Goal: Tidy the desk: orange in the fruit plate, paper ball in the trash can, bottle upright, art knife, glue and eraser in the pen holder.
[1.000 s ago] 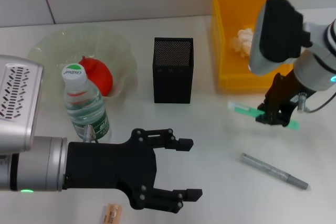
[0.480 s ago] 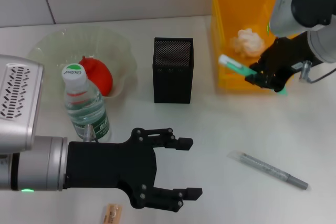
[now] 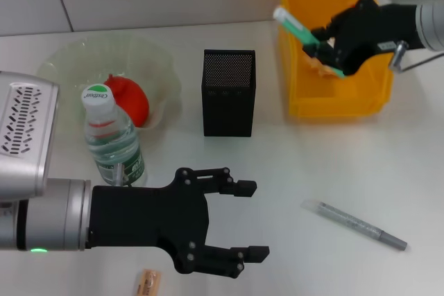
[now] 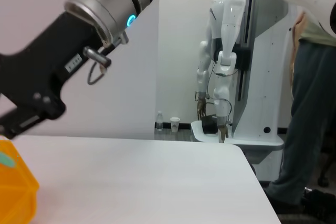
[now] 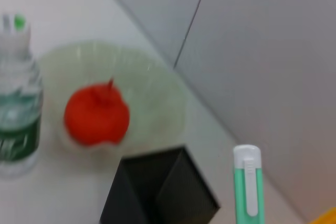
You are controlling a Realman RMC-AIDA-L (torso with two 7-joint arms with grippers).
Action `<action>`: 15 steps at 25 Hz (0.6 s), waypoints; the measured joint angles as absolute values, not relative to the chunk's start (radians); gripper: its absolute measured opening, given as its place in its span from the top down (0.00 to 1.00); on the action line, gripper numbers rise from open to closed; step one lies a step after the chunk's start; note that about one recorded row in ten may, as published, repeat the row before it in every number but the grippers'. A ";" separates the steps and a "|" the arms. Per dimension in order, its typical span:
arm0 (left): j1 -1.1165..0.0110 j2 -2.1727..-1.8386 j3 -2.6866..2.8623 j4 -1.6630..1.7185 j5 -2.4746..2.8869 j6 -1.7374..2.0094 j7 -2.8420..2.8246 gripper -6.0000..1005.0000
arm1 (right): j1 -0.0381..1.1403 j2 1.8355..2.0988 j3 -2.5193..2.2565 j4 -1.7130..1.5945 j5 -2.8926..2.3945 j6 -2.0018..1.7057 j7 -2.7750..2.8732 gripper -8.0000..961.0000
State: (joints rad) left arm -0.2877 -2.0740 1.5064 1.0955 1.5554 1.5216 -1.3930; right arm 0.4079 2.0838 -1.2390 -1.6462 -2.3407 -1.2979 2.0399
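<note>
The right gripper (image 3: 325,45) gripped the green art knife (image 3: 300,30) above the trash can (image 3: 298,46), right of the pen holder (image 3: 229,93); the left gripper (image 3: 239,223) hung open in front of the holder

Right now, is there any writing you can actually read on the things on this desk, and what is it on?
Bottle cap: a short printed word, "C'estbon".
Bottle label: print too blurred to read.
Eraser: faint marks, unreadable.
Left gripper, right gripper holding the green art knife: no readable markings.
</note>
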 joint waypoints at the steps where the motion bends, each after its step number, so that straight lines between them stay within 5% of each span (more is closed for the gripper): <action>1: -0.288 -2.074 1.506 1.096 1.555 1.522 -1.393 0.19 | 0.408 2.084 -1.239 -1.646 -2.341 -1.298 2.040 0.80; 15: -0.302 -2.074 1.504 1.062 1.533 1.519 -1.366 0.19 | 0.358 2.082 -1.218 -1.435 -1.891 -1.092 1.734 0.80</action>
